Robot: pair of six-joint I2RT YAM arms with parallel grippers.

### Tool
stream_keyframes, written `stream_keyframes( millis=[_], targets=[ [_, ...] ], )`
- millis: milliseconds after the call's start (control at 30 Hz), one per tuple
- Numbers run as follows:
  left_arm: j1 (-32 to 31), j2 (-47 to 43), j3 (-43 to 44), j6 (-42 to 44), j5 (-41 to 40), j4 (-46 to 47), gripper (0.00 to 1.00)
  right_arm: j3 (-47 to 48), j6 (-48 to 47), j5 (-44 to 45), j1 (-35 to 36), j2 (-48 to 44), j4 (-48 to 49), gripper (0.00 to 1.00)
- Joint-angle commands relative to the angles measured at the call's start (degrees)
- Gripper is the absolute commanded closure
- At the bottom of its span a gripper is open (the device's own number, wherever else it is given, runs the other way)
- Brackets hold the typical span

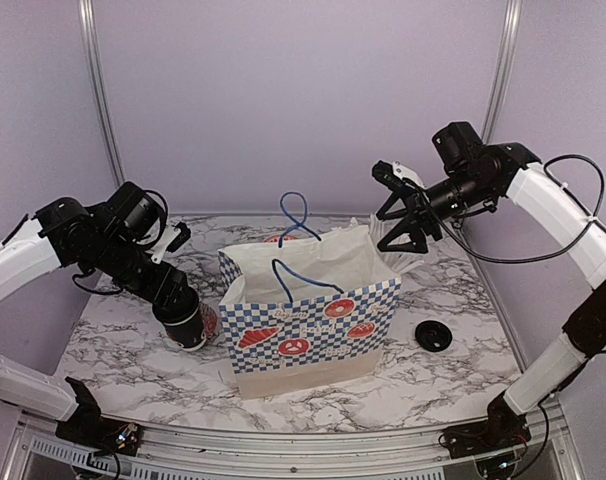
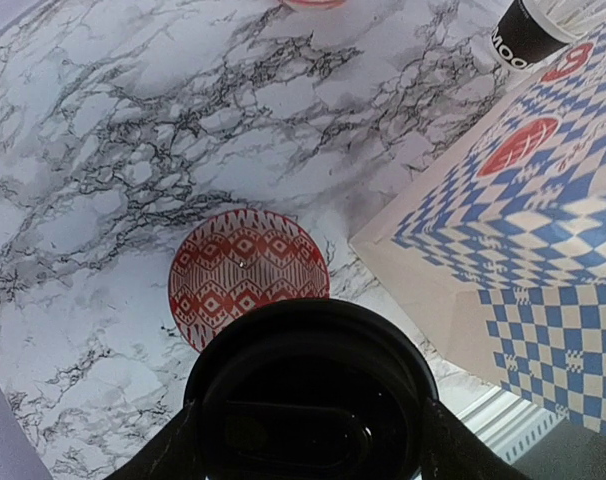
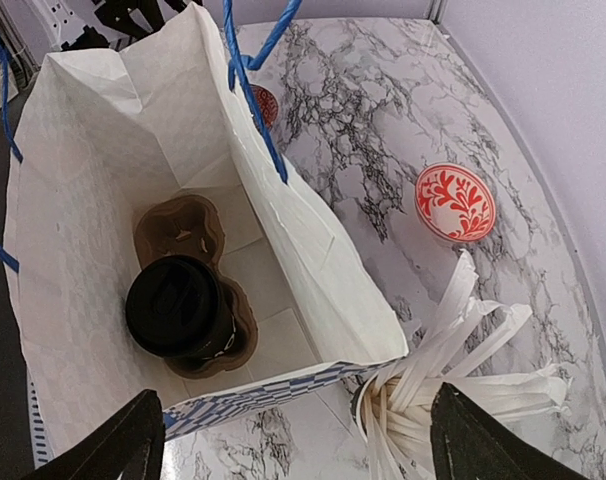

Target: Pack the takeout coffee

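Bagged cup (image 3: pixel 178 305) one, gripped cup (image 2: pixel 308 395) one

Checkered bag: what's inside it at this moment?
On the bag floor lies a brown pulp carrier, with one lidded black cup in one hole; the other is empty. The lid hides the cup's contents.

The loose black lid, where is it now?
In the top view, the lid lies on the table, just right of the checkered bag.

White arm shells (image 1: pixel 568 220), black joints (image 1: pixel 463 148), looping black cables (image 1: pixel 575 157), perhaps zip-tied
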Motion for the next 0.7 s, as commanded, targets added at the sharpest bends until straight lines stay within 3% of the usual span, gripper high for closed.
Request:
stream_keyframes(
  millis=[0,333,667],
  targets=[
    [-1.8,-2.6,-4.8,-6.6,-0.6,1.1,0.44,2.5,-0.6,-1.5,-0.2,0.7,-0.8,0.11],
    [-6.8,-4.6,-12.9,-10.5,-1.1,8.1,0.45,4.3,-1.4,-2.2,0.3,3.2,-1.7,0.11],
    [-7.4,-4.8,-12.2,-8.3,-7.8,8.9,0.44,4.6,-1.4,-2.4,1.0,4.6,-2.2,0.12]
  ],
)
